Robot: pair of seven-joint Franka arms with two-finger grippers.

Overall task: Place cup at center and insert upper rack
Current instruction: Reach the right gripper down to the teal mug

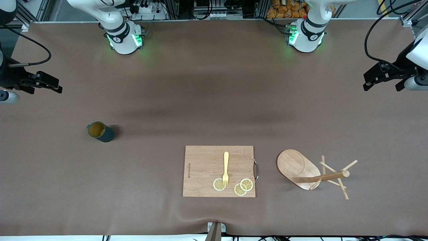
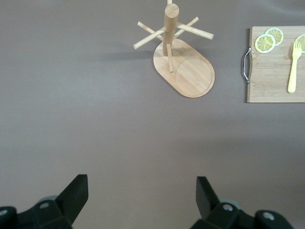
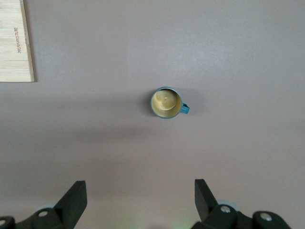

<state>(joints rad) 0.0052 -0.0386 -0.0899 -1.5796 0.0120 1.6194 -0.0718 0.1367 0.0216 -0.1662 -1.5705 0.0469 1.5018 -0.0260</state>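
nothing is grasped yet: the right gripper (image 3: 138,200) and left gripper (image 2: 138,195) both hang with fingers spread wide and empty. the cup (image 3: 166,102) stands upright on the mat ahead of the right fingers, well apart; the upper rack (image 2: 183,67) stands ahead of the left fingers. next, the right gripper should descend onto the cup's rim.

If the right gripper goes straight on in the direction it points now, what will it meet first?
Probably only the bare table mat. The right gripper, open, points down at it. The cup stands upright farther ahead in the wrist view, likely off that line, though depth is hard to judge.
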